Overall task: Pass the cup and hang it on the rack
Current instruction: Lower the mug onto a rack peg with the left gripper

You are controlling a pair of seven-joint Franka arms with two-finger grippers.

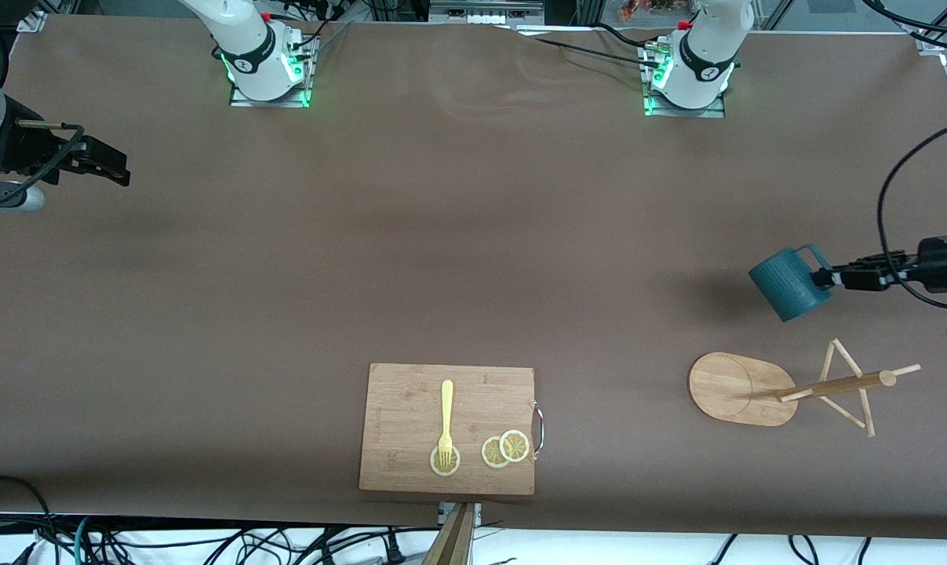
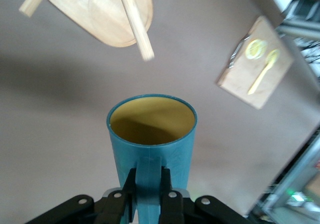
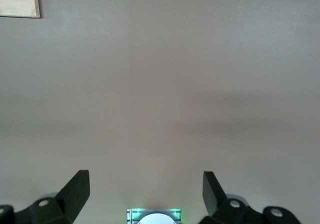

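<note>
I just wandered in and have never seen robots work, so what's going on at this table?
The left gripper holds the cup by its handle, up in the air near the rack, which stands at the left arm's end of the table. The cup is not yet on a peg. The right gripper waits open over bare table at its own end. A cutting board with a fork lies untouched.

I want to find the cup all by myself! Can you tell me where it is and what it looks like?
Look toward the left arm's end of the brown table, where the bamboo rack stands. The cup is up in the air there, held by its handle in the left gripper, over bare table beside the rack. It's the only dark teal thing, yellow inside.
</note>
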